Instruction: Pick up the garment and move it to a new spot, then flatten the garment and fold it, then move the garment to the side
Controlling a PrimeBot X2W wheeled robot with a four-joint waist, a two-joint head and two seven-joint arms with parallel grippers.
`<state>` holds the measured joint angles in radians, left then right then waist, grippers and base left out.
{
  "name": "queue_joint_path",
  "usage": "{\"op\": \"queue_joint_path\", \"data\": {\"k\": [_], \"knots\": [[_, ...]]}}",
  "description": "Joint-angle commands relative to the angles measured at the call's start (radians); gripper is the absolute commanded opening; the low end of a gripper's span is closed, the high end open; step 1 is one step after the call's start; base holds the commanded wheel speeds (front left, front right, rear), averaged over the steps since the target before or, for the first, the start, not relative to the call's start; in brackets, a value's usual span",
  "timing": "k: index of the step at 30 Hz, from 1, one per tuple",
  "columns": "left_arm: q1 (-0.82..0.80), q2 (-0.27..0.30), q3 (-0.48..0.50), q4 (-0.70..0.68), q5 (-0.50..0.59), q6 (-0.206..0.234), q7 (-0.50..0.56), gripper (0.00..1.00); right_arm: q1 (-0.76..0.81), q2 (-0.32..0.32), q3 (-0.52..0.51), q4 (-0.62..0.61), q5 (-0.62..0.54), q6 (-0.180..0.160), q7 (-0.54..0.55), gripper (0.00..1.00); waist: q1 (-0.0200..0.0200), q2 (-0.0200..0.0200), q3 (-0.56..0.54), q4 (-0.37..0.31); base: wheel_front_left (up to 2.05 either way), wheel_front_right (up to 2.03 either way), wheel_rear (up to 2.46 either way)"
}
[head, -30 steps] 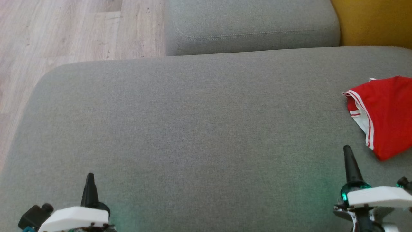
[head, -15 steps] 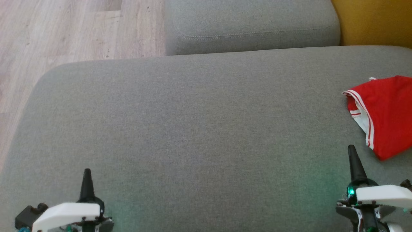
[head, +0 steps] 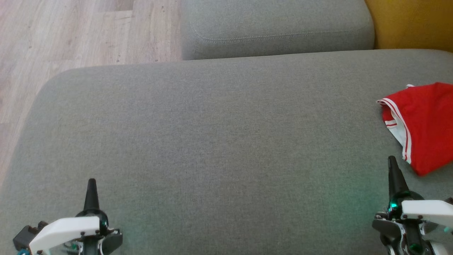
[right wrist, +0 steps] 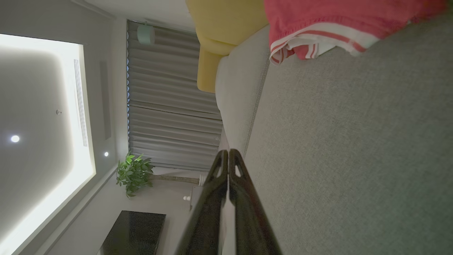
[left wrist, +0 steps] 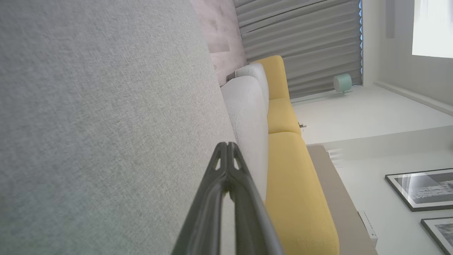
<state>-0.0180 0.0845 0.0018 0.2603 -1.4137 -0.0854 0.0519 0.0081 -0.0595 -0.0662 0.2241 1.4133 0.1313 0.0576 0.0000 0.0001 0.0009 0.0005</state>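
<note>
The garment [head: 426, 124] is red with white-and-red striped trim, lying bunched at the right edge of the grey cushion [head: 219, 134]; the right wrist view shows the garment [right wrist: 339, 17] along its top. My right gripper [head: 391, 159] is shut and empty, its tips a short way left of and below the garment's near corner, not touching it. My left gripper [head: 91, 181] is shut and empty at the lower left, far from the garment. Both wrist views show the fingertips pressed together: left gripper [left wrist: 226, 144], right gripper [right wrist: 228, 151].
A second grey cushion [head: 276, 28] lies behind the first. A yellow cushion [head: 410, 23] is at the back right. Wooden floor [head: 70, 35] shows beyond the cushion's left and far edges.
Both grippers drifted slightly: the left moved a little left with its tip higher, the right shifted right toward the garment. The garment stayed put.
</note>
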Motion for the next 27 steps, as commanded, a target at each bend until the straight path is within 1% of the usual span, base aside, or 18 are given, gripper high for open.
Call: {"op": "queue_joint_path", "data": {"k": [1,19,27], "knots": [[-0.059,0.0,0.043,-0.025,-0.035,-0.012,0.01,0.0,-0.07,-0.02,0.013,-0.023,0.042,0.0,0.007,0.0,0.0,-0.0001,0.0,0.0,0.0,0.0,0.0],[-0.089,-0.025,0.1,-0.015,-0.205,-0.045,0.051,0.0,-0.113,-0.019,-0.008,0.018,0.228,-0.001,0.024,0.0,0.0,-0.0001,0.002,-0.001,0.0,0.0,0.0],[-0.089,-0.026,0.101,-0.015,-0.204,-0.045,0.053,0.0,-0.113,-0.016,-0.012,0.019,0.225,-0.001,0.027,0.0,0.0,-0.0001,0.002,-0.001,0.0,0.0,0.0]]}}
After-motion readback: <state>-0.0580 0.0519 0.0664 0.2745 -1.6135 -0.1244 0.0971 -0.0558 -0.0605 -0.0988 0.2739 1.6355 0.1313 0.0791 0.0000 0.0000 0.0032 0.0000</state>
